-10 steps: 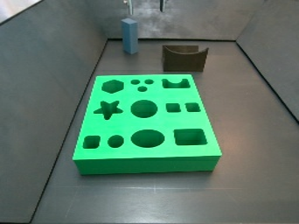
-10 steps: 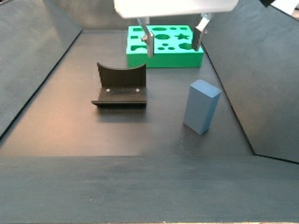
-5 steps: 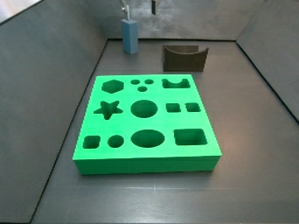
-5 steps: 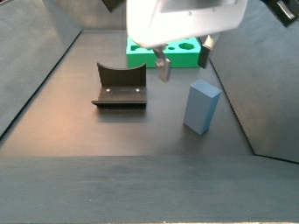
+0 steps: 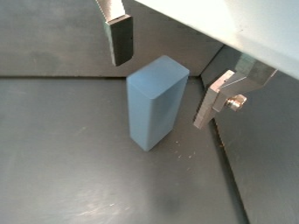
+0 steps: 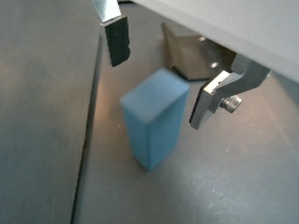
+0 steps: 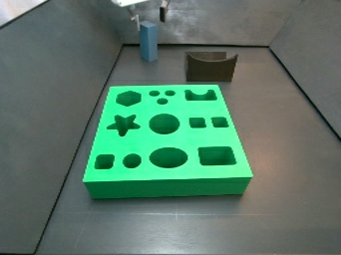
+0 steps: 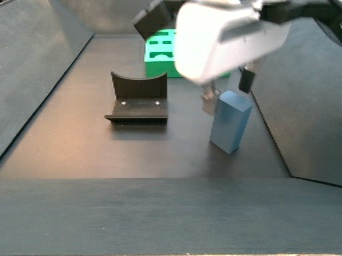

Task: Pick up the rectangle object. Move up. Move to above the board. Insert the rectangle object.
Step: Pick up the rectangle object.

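Note:
The rectangle object (image 5: 152, 101), a slim light-blue block, stands upright on the grey floor near the back wall; it shows in both wrist views (image 6: 155, 121) and both side views (image 7: 148, 42) (image 8: 231, 122). My gripper (image 5: 167, 68) is open just above the block, one finger (image 5: 119, 39) on each side of its top and apart from it. The gripper also shows in the other views (image 6: 163, 68) (image 7: 150, 16) (image 8: 227, 88). The board (image 7: 186, 174), a thick green slab with shaped holes, lies mid-floor, partly hidden behind the gripper in a side view (image 8: 158, 50).
The dark fixture with a curved notch (image 7: 209, 66) stands beside the block, between it and the far wall side (image 8: 138, 97) (image 6: 184, 48). Grey sloping walls close the floor in on all sides, one close to the block.
My gripper has come down and over to the light-blue block; its open fingers now sit either side of the block's top. The block, board and fixture have not moved.

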Robot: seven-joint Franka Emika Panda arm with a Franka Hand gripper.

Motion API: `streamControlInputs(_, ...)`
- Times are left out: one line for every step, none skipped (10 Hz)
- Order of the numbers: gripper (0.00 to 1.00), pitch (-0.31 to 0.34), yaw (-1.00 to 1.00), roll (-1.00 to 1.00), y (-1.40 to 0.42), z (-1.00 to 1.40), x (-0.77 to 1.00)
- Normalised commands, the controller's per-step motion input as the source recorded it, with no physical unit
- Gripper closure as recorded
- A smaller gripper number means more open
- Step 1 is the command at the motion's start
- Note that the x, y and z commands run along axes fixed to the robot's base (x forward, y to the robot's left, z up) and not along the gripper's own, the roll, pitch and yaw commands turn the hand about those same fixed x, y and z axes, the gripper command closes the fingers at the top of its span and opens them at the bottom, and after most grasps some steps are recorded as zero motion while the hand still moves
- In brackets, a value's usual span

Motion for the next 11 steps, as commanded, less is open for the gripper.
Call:
streamControlInputs(0.0, -0.189, 0.39, 0.02, 0.06, -0.62, -0.17)
streamControlInputs(0.0, 0.0, 0.1, 0.0, 0.02, -0.15, 0.0)
streamControlInputs(0.0, 0.0, 0.0, 0.0, 0.0, 0.0, 0.0)
streamControlInputs(1.0, 0.0, 0.0, 0.0, 0.0, 0.0, 0.0)
streamControlInputs(1.0, 0.0, 0.0, 0.0, 0.0, 0.0, 0.0)
streamControlInputs(1.0, 0.0, 0.0, 0.0, 0.0, 0.0, 0.0)
streamControlInputs(1.0, 0.0, 0.0, 0.0, 0.0, 0.0, 0.0)
streamControlInputs(1.0, 0.0, 0.0, 0.0, 0.0, 0.0, 0.0)
streamControlInputs(1.0, 0.0, 0.0, 0.0, 0.0, 0.0, 0.0)
streamControlInputs(1.0, 0.0, 0.0, 0.0, 0.0, 0.0, 0.0)
streamControlInputs(1.0, 0.0, 0.0, 0.0, 0.0, 0.0, 0.0)
